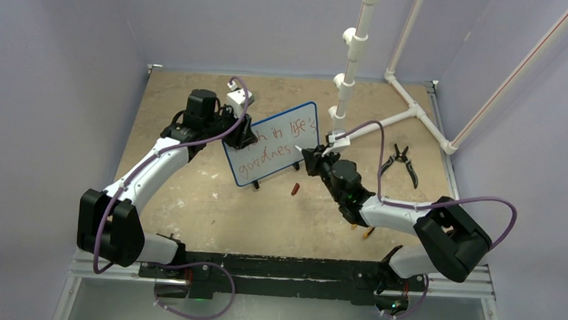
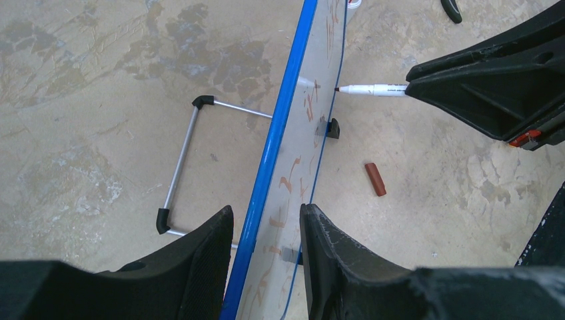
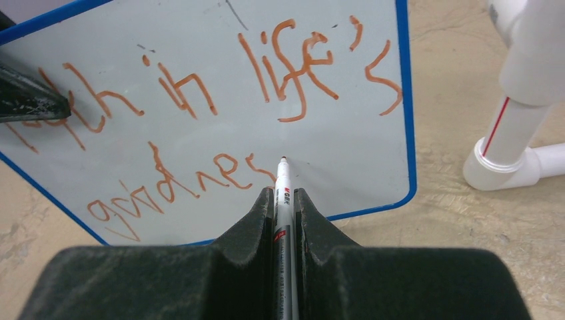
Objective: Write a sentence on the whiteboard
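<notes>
Whiteboard (image 1: 275,141) stands mid-worktop, toward far edge. The left jaws pinch its rim, likely bracing against pen pressure; the right jaws clamp marker (image 3: 282,179), tip at sentence (image 3: 193,97), second line.

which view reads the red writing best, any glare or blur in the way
Right wrist: the sentence is sharp and evenly lit on the whiteboard, no glare, only the marker near the lens blurs. Left wrist: board edge-on, letters squashed. Top external: writing tiny, its start hidden behind the left gripper.
</notes>
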`<action>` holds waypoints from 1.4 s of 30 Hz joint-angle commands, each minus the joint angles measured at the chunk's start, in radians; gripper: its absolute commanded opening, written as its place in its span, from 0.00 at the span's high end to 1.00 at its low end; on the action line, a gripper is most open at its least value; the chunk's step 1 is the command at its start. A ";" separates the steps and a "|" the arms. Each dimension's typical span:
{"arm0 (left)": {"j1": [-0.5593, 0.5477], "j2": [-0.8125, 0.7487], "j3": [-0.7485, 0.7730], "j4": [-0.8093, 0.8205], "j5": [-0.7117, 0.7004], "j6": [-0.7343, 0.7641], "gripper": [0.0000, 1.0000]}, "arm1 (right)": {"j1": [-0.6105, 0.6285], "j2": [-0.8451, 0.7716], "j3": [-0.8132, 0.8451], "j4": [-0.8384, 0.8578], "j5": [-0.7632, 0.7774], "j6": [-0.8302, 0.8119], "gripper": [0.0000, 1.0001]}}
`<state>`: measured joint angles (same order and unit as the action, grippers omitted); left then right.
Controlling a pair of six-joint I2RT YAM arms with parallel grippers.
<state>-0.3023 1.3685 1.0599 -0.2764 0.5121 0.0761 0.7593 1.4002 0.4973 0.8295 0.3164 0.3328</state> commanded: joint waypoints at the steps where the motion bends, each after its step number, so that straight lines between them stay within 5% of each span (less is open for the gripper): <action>1: -0.001 -0.031 -0.004 0.032 0.024 0.025 1.00 | -0.010 -0.003 0.041 0.039 0.035 -0.006 1.00; 26: 0.000 -0.028 -0.003 0.033 0.026 0.024 1.00 | -0.013 0.051 0.016 0.056 -0.040 0.010 1.00; 42: 0.000 -0.029 -0.004 0.032 0.024 0.026 1.00 | -0.014 0.071 0.038 -0.039 0.048 0.053 1.00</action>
<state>-0.3023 1.3682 1.0580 -0.2710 0.5117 0.0761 0.7460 1.4590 0.5148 0.8112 0.3202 0.3649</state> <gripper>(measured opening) 0.397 0.132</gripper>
